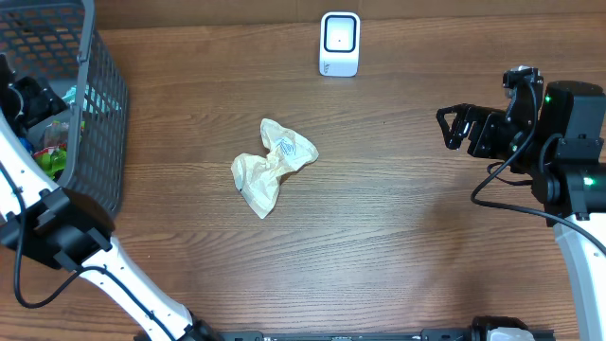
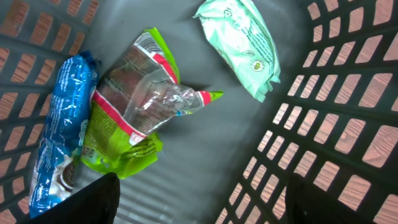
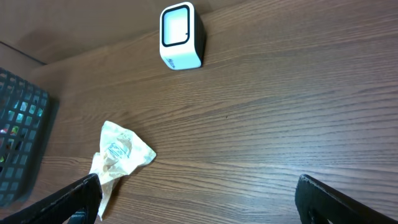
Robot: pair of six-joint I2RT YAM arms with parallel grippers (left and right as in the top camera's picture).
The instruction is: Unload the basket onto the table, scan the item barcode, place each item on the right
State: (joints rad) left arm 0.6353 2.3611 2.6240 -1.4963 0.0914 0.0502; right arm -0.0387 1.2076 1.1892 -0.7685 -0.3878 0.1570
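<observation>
the table has a dark basket at its far left corner. the left gripper hangs inside it, jaws wide, holding nothing. the right gripper sits near the right edge, jaws wide too. the white scanner stands at the far edge. the green pack lies on the basket floor, touching a blue pack. i think it is best to go straight down and pinch only the green one's middle.

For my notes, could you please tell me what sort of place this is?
Probably a mock checkout bench: a barcode scanner on a wooden table and a basket of snack packets.
</observation>
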